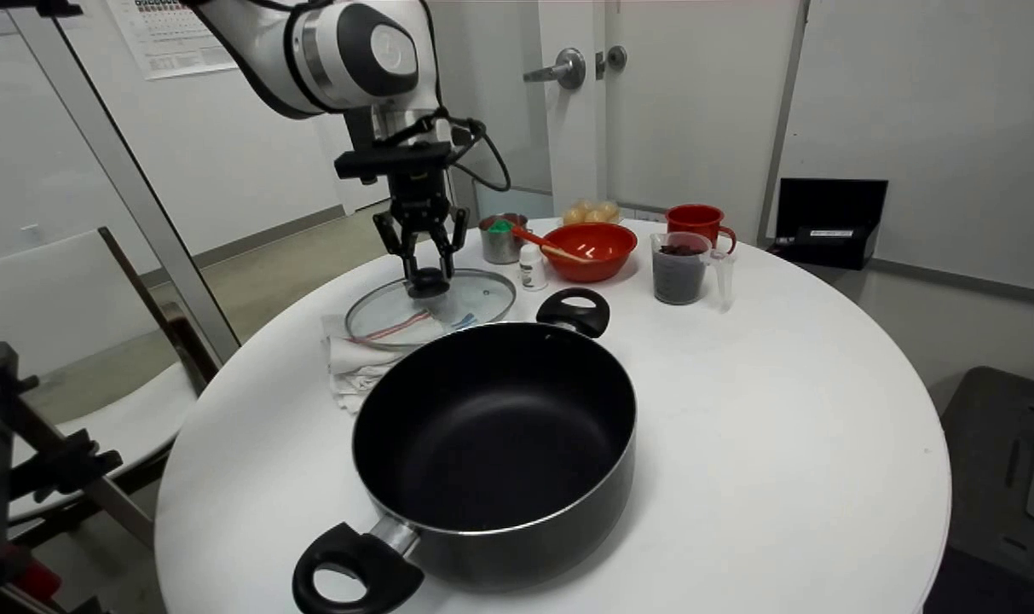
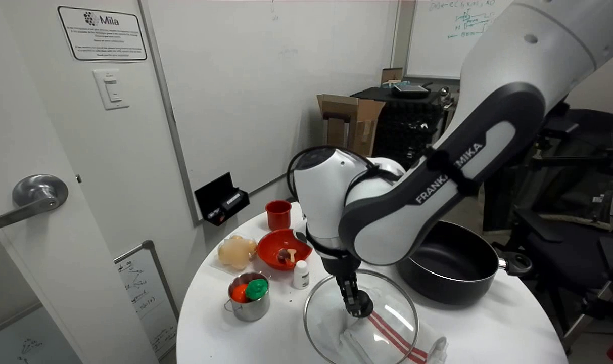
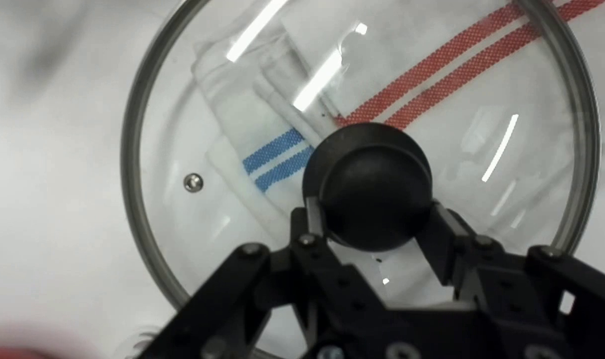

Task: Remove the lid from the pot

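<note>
Your wide black pot (image 1: 495, 435) stands uncovered, your black gripper (image 3: 377, 212) pinching the round clear glass lid (image 2: 387, 308) by its dark knob (image 3: 374, 172) near the round white tabletop's (image 1: 764, 426) edge, so probably only release remains

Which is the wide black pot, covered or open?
Open: the pot shows its dark inside in both exterior views; the round clear glass lid is beside it, over a striped white cloth.
</note>
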Available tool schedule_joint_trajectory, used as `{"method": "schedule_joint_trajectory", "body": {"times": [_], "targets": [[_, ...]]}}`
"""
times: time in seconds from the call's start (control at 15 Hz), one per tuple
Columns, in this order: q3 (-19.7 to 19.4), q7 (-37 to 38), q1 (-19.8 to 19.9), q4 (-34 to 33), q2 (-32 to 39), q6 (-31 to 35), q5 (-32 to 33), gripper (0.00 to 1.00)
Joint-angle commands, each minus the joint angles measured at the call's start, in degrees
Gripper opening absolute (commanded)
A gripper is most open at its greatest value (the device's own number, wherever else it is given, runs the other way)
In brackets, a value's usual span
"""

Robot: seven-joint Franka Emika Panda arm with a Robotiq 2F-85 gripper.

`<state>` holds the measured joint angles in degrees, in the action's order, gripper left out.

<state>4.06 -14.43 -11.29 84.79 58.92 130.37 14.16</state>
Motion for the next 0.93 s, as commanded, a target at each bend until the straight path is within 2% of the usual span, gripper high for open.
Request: {"method": "schedule_joint_trajectory", "body": {"times": [0.0, 0.33, 0.4, 0.47, 0.67, 0.87], "targets": [[-1.2, -0.2, -1.3, -7.3, 5.7, -3.3, 1.8, 0.24], [-0.7, -1.2, -1.3, -10.2, 6.4, -5.7, 1.6, 0.24], [-0.5, -1.6, -1.1, -9.8, 6.0, -5.9, 1.4, 0.74], [-0.3, -2.2, -0.8, -8.5, 5.0, -5.5, 1.5, 0.76], [0.6, -5.3, 0.7, -3.5, 0.7, -4.7, 1.3, 0.95], [0.9, -8.1, 2.3, 3.2, -5.3, -2.4, 1.6, 1.0]]}}
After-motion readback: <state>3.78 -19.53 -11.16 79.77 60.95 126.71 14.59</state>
